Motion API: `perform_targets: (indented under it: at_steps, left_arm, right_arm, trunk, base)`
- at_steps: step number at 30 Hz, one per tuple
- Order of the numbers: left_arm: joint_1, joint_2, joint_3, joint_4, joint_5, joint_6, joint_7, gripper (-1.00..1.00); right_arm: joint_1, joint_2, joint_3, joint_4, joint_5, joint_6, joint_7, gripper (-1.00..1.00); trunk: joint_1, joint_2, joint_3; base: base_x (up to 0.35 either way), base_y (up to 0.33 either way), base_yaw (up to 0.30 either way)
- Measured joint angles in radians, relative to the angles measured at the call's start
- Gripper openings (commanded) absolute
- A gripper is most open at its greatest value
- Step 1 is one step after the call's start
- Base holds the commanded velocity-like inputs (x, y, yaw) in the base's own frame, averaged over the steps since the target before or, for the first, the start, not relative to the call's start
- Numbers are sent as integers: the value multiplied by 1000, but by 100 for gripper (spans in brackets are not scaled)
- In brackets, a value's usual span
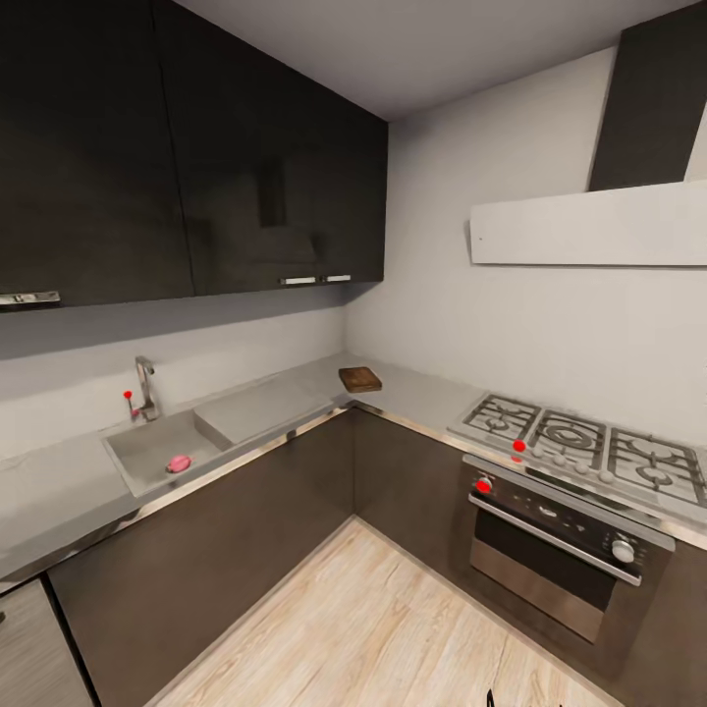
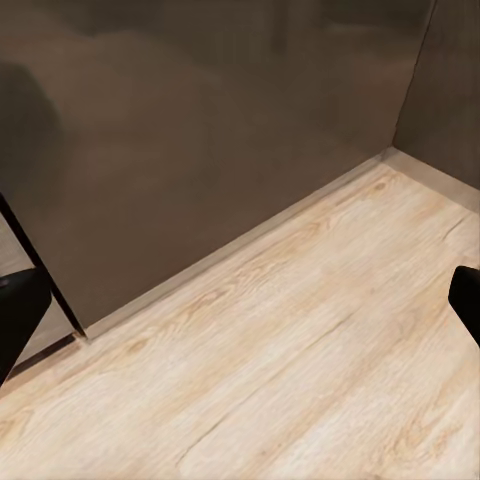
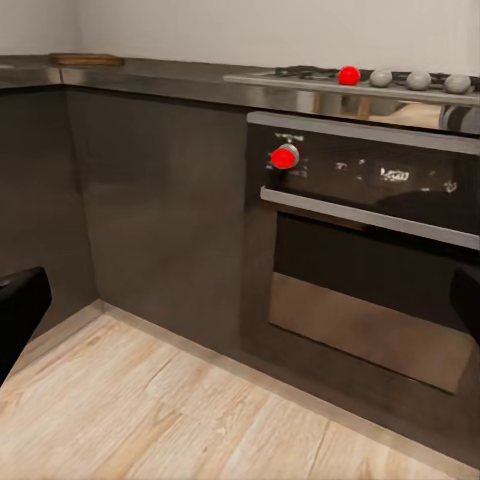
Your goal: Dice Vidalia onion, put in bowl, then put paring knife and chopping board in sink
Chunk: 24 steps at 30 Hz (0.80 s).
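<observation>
Vidalia onion (image 1: 179,463) lies in the sink (image 1: 147,454) basin, near the tap (image 1: 145,388). Chopping board (image 1: 360,379) sits on the countertop (image 1: 59,491) at the corner. Left gripper (image 2: 240,310) fingers spread apart over the wood floor (image 2: 300,360); right gripper (image 3: 240,310) spread too, facing the oven (image 3: 380,270).

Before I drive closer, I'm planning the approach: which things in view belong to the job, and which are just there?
Job: Vidalia onion in the sink; chopping board on the countertop.
Not job: gas hob, oven, wall cabinets.
</observation>
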Motion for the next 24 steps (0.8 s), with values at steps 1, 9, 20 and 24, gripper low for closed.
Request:
perform_targets:
  at_steps: [1, 9, 20, 24]
  left_arm:
    - [0, 0, 0, 0, 0, 0, 0, 100]
    - [0, 0, 0, 1, 1, 0, 0, 100]
    - [0, 0, 0, 3, 1, 1, -1, 100]
    - [0, 0, 0, 6, 0, 0, -2, 100]
  right_arm:
    - [0, 0, 0, 0, 0, 0, 0, 100]
    - [0, 0, 0, 1, 0, 0, 0, 100]
    - [0, 0, 0, 5, 1, 1, 0, 100]
    - [0, 0, 0, 12, 1, 1, 0, 100]
  trunk:
    - [0, 0, 0]
    - [0, 0, 0]
    - [0, 0, 0]
    - [0, 0, 0]
  base:
    - [0, 0, -1]
    - [0, 0, 0]
    - [0, 0, 0]
    - [0, 0, 0]
